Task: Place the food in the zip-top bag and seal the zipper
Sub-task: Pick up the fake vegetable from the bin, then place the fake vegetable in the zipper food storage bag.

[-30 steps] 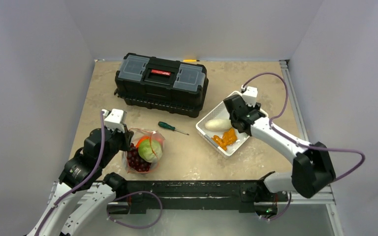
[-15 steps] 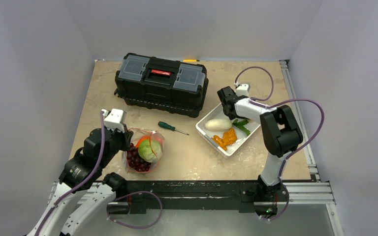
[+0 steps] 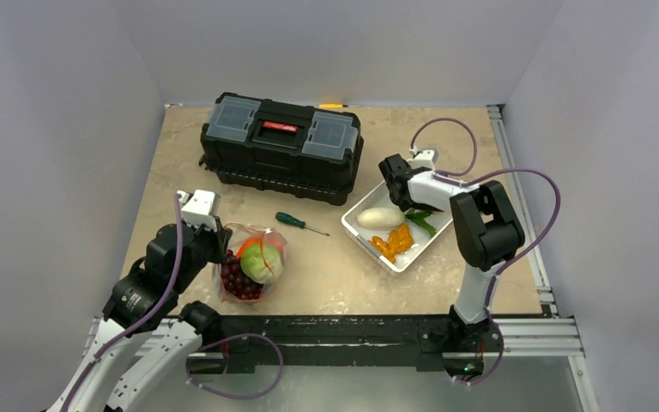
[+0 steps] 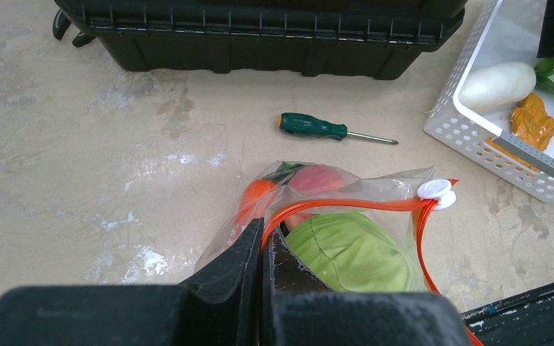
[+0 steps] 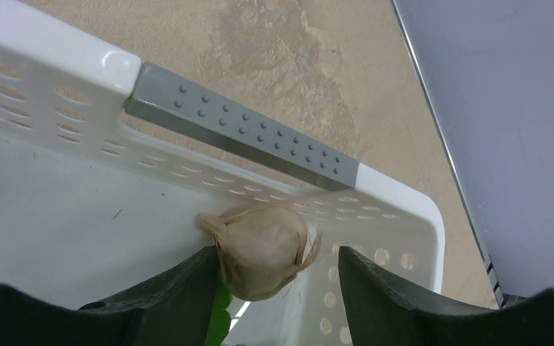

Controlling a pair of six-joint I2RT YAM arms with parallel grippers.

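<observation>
Left claw [image 4: 263, 245] pinches the clear crinkly bag's [image 4: 393, 189] orange-red zipper strip [image 4: 346, 205], hiding its end; right claw [image 5: 275, 261] stands apart astride a pale garlic bulb [image 5: 263, 241], partly hidden.

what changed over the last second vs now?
The right arm folded upright, lowering the right claw to the far corner of the basket, open astride a garlic bulb, not gripping it. Nothing grabbed or released. Unchanged: left claw shut on the edge of the bag, toolbox, screwdriver.
</observation>
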